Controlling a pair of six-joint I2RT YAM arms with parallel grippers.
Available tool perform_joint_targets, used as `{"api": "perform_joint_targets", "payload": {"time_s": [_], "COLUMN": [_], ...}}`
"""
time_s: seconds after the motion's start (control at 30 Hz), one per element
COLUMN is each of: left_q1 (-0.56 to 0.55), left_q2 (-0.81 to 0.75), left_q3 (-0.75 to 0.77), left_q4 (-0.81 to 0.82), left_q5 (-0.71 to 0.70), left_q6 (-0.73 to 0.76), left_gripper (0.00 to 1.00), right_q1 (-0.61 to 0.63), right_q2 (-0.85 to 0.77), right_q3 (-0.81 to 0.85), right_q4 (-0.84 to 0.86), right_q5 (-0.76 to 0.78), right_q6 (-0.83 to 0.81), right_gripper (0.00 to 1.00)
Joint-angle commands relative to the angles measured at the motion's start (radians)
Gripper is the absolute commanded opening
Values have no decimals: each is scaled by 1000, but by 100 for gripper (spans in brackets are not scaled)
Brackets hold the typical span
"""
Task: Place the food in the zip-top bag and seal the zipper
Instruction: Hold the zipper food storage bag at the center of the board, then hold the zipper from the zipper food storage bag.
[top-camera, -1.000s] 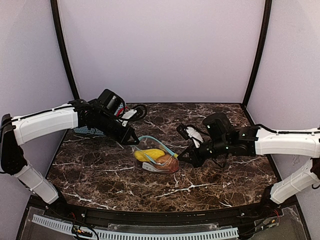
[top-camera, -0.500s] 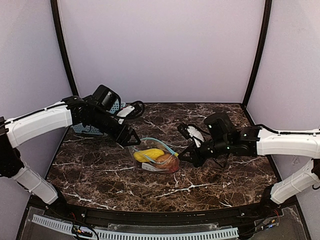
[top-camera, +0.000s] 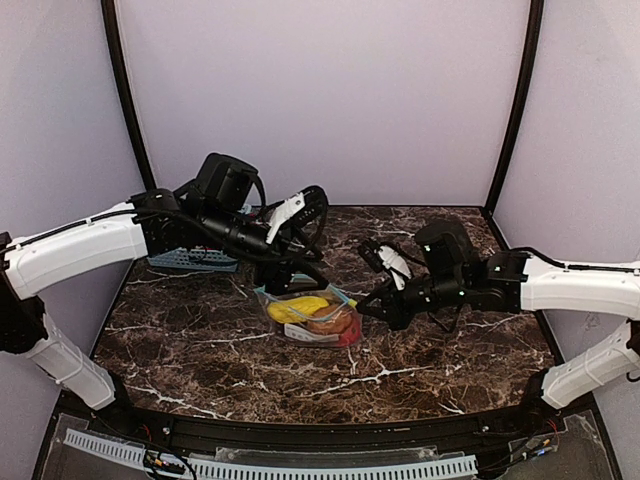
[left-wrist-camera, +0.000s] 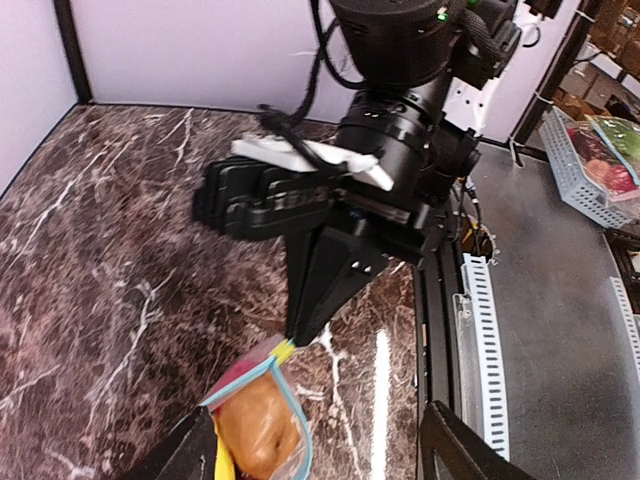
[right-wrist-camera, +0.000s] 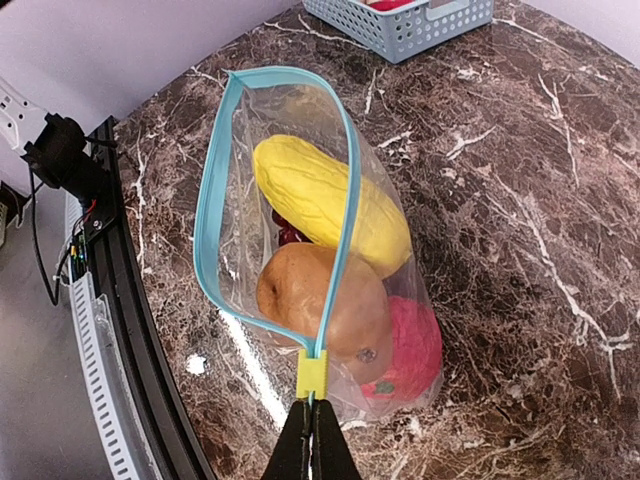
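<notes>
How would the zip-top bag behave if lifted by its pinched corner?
Probably floppy: the zip-top bag is thin clear film draped over the yellow piece and brown piece. Its zipper bows open, so those might slide out if tipped. Pinched only at the yellow slider by the right fingers, it would likely swing.
</notes>
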Motion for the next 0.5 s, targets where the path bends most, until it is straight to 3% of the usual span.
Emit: {"api": "perform_joint_targets", "payload": {"time_s": [0.0, 0.13, 0.3, 0.47], "left_q1": [-35, -49, -49, -49], "left_q2": [53, 106, 167, 199], "left_q3": [-58, -70, -86, -102], "left_q4": [214, 315, 347, 366], "left_q5": [128, 170, 168, 164], "left_q6": [46, 34, 31, 31], "left_gripper": [68, 61, 39, 36], "right_q1": [6, 5, 4, 4], "right_q2": [-28, -30, -33, -33], "right_q3": [5, -2, -8, -6], "right_q4": [67, 72, 85, 86], "right_q5": [-4, -5, -9, -14], "right_q6": [-4, -1, 2, -1], "right_gripper": [0, 0, 0, 0]}}
